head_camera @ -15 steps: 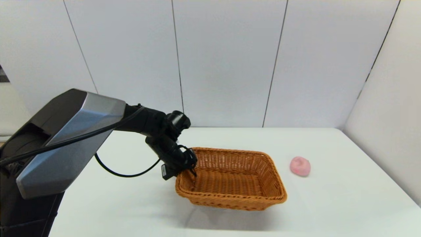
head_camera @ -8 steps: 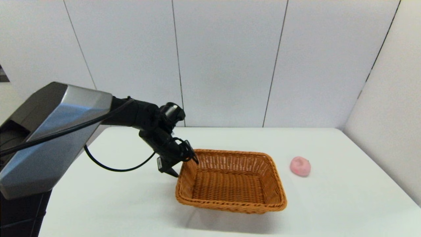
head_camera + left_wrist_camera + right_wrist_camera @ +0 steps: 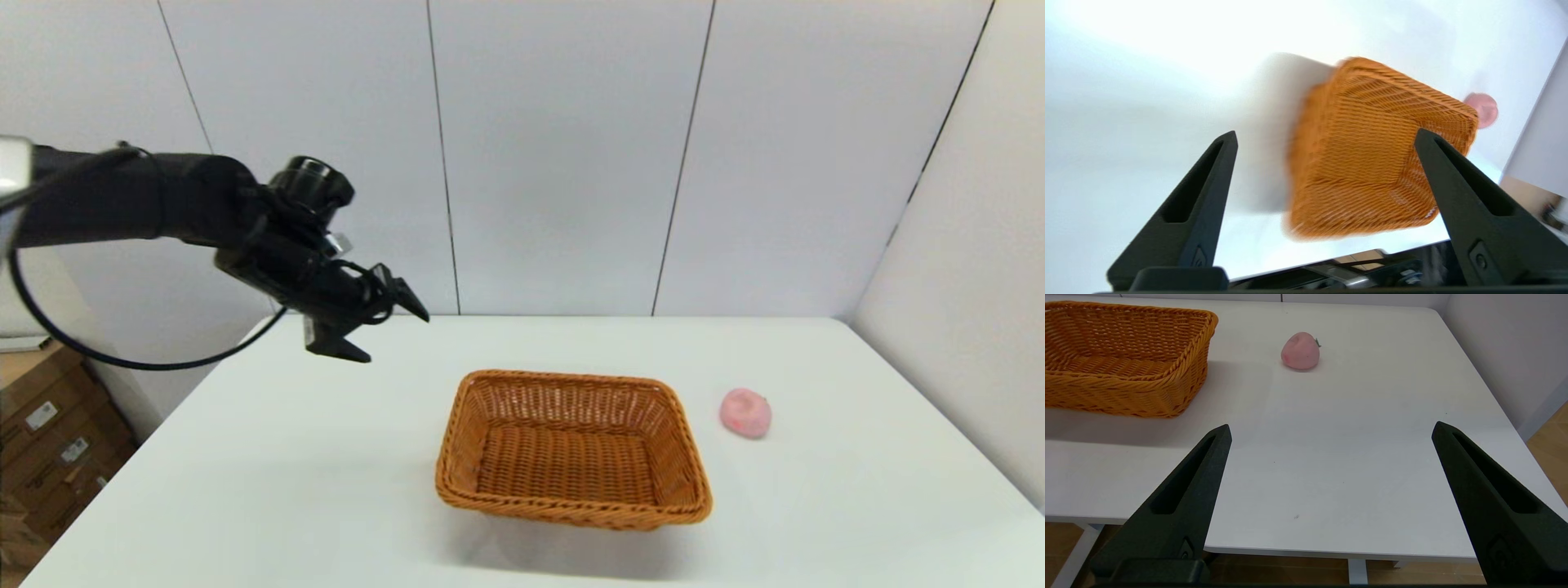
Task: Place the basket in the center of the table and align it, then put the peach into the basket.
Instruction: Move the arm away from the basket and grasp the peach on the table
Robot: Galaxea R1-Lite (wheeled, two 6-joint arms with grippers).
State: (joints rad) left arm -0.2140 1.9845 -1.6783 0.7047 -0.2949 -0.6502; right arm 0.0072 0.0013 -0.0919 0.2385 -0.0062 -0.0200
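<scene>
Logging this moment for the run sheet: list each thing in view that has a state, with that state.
basket: upright on the table, empty, nothing holding it
peach: on the table, right of the basket, apart from it
left gripper: open, empty, raised above the table, left of the basket
right gripper: open, empty, at the near table edge

Pretty bright, even light all round, and the basket (image 3: 574, 447) drops a soft grey shadow on the white table (image 3: 857, 490) along its near side in the head view, so the light seems to come from above and a bit behind. The left wrist view is the messy one: the basket (image 3: 1376, 155) is smeared with motion blur and the table beyond it is blown out to near-white glare. The right wrist view is sharp, with a small shadow under the peach (image 3: 1300, 350) beside the basket.
</scene>
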